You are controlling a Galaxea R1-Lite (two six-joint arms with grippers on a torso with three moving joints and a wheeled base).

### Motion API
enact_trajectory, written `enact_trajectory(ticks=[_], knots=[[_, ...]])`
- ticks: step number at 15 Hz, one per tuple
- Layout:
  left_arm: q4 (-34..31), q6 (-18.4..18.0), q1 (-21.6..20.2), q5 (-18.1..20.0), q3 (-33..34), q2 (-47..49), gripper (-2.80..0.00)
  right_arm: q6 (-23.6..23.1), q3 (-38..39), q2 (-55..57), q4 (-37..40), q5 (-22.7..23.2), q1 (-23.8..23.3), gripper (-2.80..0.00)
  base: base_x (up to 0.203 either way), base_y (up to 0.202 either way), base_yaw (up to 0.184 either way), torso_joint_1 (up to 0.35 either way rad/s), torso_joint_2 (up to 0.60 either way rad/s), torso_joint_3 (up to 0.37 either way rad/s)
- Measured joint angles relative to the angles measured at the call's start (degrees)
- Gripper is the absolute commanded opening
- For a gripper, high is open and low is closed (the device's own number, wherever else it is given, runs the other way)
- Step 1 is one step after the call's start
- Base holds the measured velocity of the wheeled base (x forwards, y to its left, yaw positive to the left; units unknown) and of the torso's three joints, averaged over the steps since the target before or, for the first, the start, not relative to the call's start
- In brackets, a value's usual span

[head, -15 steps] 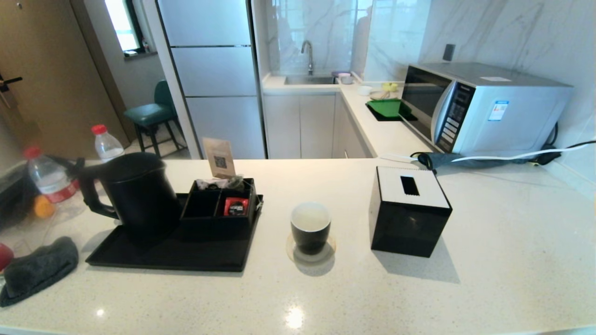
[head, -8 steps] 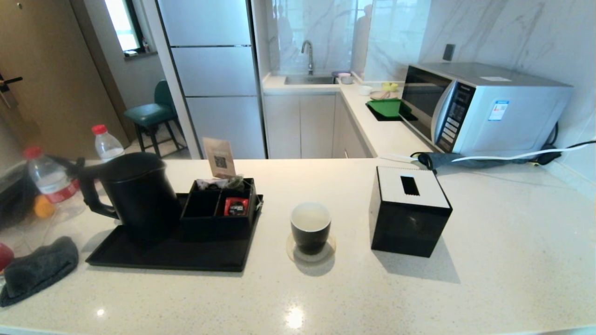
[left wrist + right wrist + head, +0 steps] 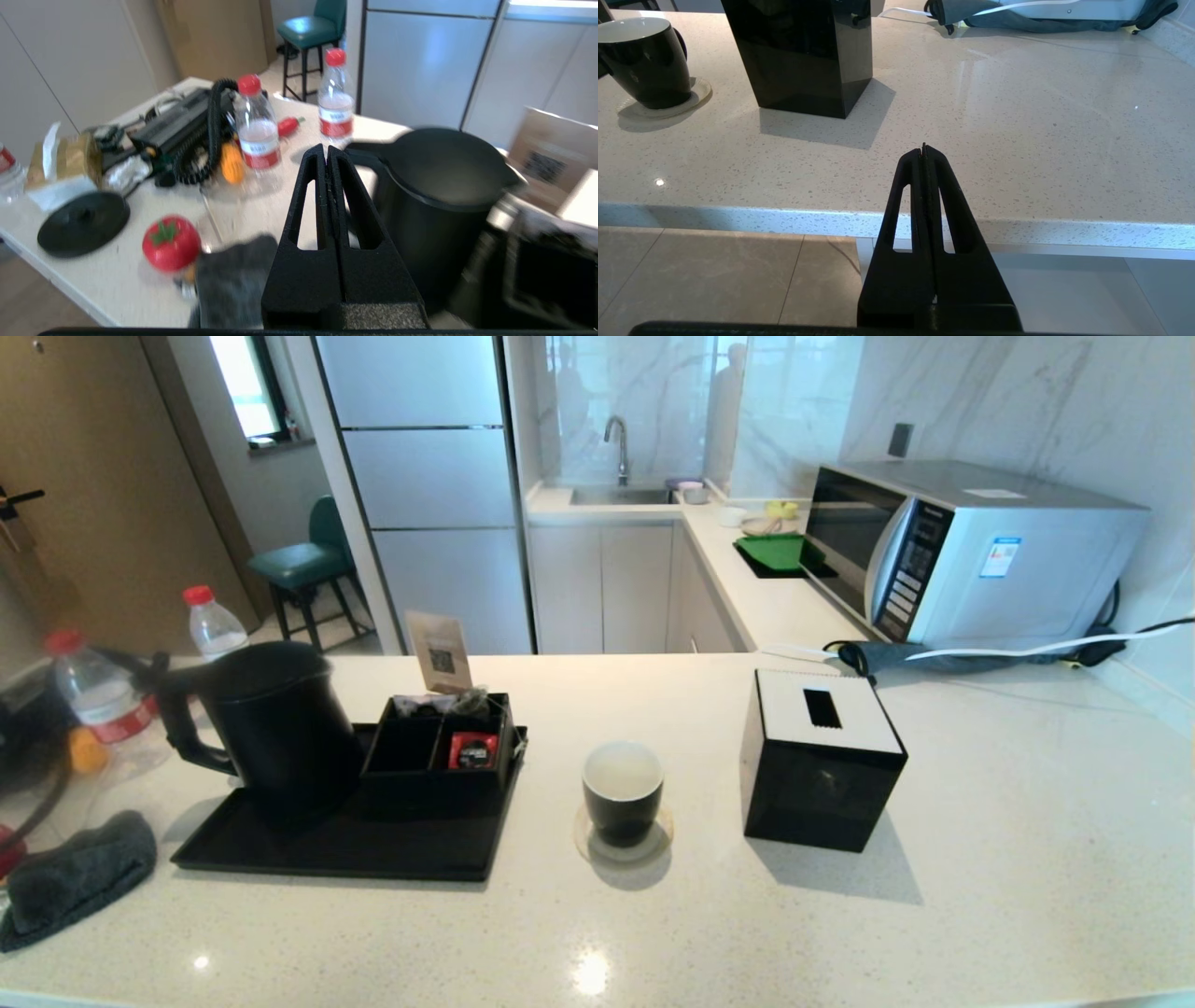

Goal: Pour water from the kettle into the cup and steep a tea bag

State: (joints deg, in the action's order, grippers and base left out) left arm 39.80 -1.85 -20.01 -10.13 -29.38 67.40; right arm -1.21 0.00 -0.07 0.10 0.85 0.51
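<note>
On black tray (image 3: 280, 845), matte kettle (image 3: 275, 723); glossy cup (image 3: 623, 793) beside.

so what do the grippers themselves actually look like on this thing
Both are the same: the left gripper and right gripper are matte black, each with two long tapering fingers, a slot-shaped cutout through every finger, and a wider blocky base. No markings, cables or sleeves show on either.

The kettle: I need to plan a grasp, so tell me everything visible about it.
The kettle is tall, matte black and stands upright on the black tray, beside its compartment box. Its flat lid is shut, its loop handle turns toward the bottles, and nothing grips it. The left claw, shut, points toward the handle.
</note>
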Motion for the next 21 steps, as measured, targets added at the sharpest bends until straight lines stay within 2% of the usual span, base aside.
enact_trajectory(ticks=[4, 6, 7, 10, 13, 17, 21], knots=[[15.35, -4.68, -7.14, 11.39, 4.28, 11.45, -2.80, -0.02, 0.00, 0.00, -0.02, 0.03, 0.00, -2.80, 0.000, 0.000, 0.000, 0.000, 0.00, 0.000], [20.72, -6.02, -7.90, 13.50, 7.87, 15.53, -2.80, 0.00, 0.00, 0.00, 0.00, 0.00, 0.00, -2.80, 0.000, 0.000, 0.000, 0.000, 0.00, 0.000], [24.10, -6.51, -8.07, 13.83, 9.76, 17.99, 0.00, 0.00, 0.00, 0.00, 0.00, 0.00, 0.00, -2.80, 0.000, 0.000, 0.000, 0.000, 0.00, 0.000], [35.00, -7.41, -8.16, 14.01, 13.94, 26.10, 0.00, 0.00, 0.00, 0.00, 0.00, 0.00, 0.00, -2.80, 0.000, 0.000, 0.000, 0.000, 0.00, 0.000], [45.97, -7.71, -8.28, 14.03, 15.27, 35.25, 0.00, -0.02, 0.00, 0.00, -0.02, 0.00, 0.00, -2.80, 0.000, 0.000, 0.000, 0.000, 0.00, 0.000], [47.39, -7.84, -9.25, 14.25, 12.23, 43.86, 0.00, 0.00, 0.00, 0.00, -0.02, 0.03, 0.00, -2.80, 0.000, 0.000, 0.000, 0.000, 0.00, 0.000], [47.40, -7.95, -11.56, 18.85, 6.00, 49.77, 0.00, 0.00, 0.00, 0.00, 0.00, 0.00, 0.00, -2.80, 0.000, 0.000, 0.000, 0.000, 0.00, 0.000]])
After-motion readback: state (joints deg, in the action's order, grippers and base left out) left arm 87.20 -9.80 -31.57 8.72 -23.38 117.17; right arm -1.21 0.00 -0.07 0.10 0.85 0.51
